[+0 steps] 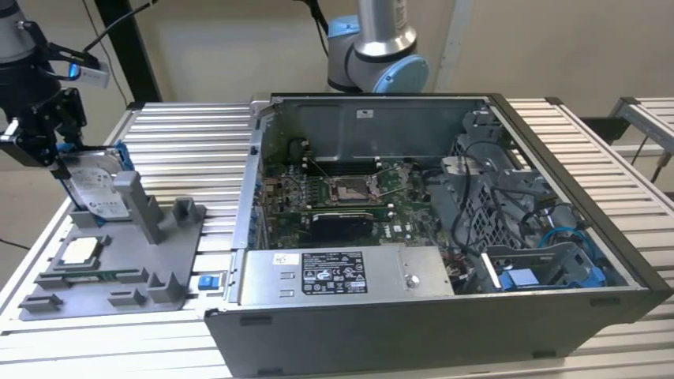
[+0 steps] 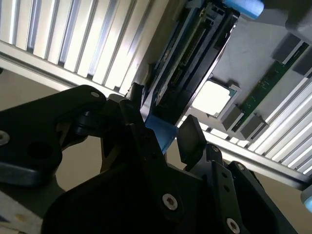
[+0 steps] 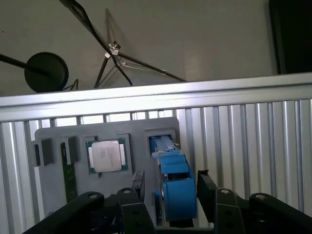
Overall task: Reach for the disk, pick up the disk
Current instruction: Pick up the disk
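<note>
The disk (image 1: 95, 188) stands on edge in a slot of the grey fixture (image 1: 118, 272) on the ribbed surface (image 1: 189, 134), at the exterior view's left, well apart from the open computer case (image 1: 421, 237). The end effector (image 1: 65, 148) straddles the disk's top. In the first wrist view its fingers (image 3: 202, 184) are spread, with a gap on either side of the blue bracket (image 3: 176, 187).

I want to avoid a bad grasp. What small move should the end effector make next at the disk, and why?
Probably close the end effector on the disk. In both wrist views its fingers straddle the disk's blue edge with a gap showing, and in the exterior view the disk stands upright in the grey holder.
</note>
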### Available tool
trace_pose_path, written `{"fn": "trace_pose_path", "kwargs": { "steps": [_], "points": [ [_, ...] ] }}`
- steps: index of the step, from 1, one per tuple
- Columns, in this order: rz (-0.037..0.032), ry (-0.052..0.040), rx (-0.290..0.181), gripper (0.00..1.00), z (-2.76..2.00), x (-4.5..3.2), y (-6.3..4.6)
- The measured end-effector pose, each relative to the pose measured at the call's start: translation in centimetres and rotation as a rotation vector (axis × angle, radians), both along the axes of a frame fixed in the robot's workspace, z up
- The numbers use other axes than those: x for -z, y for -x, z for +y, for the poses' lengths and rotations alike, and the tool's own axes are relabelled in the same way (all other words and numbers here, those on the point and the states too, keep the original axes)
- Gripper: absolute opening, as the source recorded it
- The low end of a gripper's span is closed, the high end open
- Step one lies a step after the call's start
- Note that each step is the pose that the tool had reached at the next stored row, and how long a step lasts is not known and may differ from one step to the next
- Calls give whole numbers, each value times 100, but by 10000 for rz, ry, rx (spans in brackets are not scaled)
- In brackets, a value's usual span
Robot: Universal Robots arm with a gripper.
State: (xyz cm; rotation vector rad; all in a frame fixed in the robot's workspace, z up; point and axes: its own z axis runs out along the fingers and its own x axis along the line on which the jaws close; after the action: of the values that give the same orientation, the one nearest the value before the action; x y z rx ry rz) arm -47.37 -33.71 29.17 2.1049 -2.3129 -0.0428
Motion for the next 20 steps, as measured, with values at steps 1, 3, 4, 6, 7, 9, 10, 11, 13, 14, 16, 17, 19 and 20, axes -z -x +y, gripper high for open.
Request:
{"fn": "trace_pose_path", "kwargs": {
  "steps": [1,3,4,6,7,9,10,11,13,14,16,17,19,20],
  "points": [
    [-2,-1,0,100,0,9,0],
    [-1,-2,-1,100,0,23,0],
    [-1,-3,-1,100,0,30,0],
    [-2,-5,-2,100,0,46,0],
    [-3,-6,-2,100,0,52,0],
    [0,-9,-2,100,0,53,1],
    [0,-8,-3,100,0,53,0],
    [-1,-9,-4,100,0,53,0],
    [-2,-9,-4,100,0,55,0],
    [-6,-10,-4,100,0,60,0],
    [-5,-10,-5,100,0,78,0],
    [-4,-10,-6,100,0,92,0],
    [-5,-10,-6,100,0,125,0],
    [-11,-11,-6,100,0,144,0]
  ]
}}
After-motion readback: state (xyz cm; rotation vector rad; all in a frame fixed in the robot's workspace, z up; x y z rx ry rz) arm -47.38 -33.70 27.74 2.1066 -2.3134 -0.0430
